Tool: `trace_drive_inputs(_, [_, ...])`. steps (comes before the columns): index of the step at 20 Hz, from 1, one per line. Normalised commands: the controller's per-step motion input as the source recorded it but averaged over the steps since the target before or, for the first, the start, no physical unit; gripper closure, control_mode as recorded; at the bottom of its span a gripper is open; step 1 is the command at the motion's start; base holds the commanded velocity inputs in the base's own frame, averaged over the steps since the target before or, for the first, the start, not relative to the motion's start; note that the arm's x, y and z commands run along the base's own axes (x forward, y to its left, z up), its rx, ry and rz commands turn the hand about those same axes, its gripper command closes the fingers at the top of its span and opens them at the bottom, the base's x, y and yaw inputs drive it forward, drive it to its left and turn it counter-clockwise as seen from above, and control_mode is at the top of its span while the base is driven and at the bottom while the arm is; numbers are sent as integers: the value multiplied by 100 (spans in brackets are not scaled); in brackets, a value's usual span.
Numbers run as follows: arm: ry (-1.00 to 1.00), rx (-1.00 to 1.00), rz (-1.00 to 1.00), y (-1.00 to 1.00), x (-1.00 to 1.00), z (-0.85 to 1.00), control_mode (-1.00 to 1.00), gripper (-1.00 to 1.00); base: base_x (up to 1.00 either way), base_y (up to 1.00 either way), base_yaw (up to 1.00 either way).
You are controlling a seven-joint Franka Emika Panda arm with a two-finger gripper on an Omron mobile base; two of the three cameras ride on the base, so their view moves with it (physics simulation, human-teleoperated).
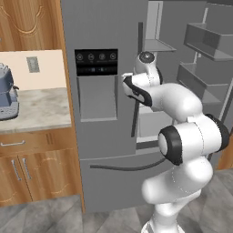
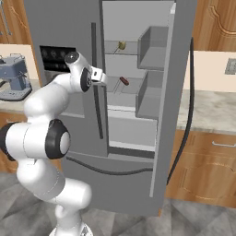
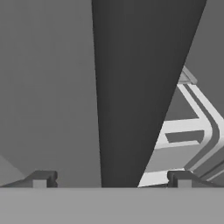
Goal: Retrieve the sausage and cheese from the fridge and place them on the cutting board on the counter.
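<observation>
Jaws stand wide apart on my gripper (image 3: 111, 178), one finger tip on each side of the long dark bar handle (image 3: 140, 87) of the fridge (image 1: 104, 27), nothing clamped between them. From the hand camera I see the handle running up between the two tips, with grey shelf edges to its right.

From the right base camera I have the hand (image 2: 94, 76) up against the left door's inner edge, level with the black dispenser panel (image 1: 96, 62). The right door (image 2: 177, 92) hangs open and the grey shelves show inside. On an upper shelf sits the cheese (image 2: 122, 44), a small yellowish chunk. One shelf lower lies the sausage (image 2: 124, 81), a short dark reddish piece, tilted. Both rest well apart from my hand.

Left of the fridge I see the table (image 1: 41, 109), a marble top over wooden drawers, with a blue-grey coffee machine (image 1: 7, 98) standing on it.
</observation>
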Motion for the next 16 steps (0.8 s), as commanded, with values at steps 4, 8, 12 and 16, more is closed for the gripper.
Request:
trace_drive_inputs(4, [-1, -3, 0, 5, 29, -8, -100, 100, 0, 0, 0])
trace_drive_inputs(8, [-16, -1, 0, 1, 11, -17, -100, 100, 0, 0, 0])
trace_drive_inputs(12, [-15, 0, 0, 2, 68, -24, -100, 100, 0, 0, 0])
trace_drive_inputs(16, [-1, 2, 0, 12, 29, 18, -100, 100, 0, 0, 0])
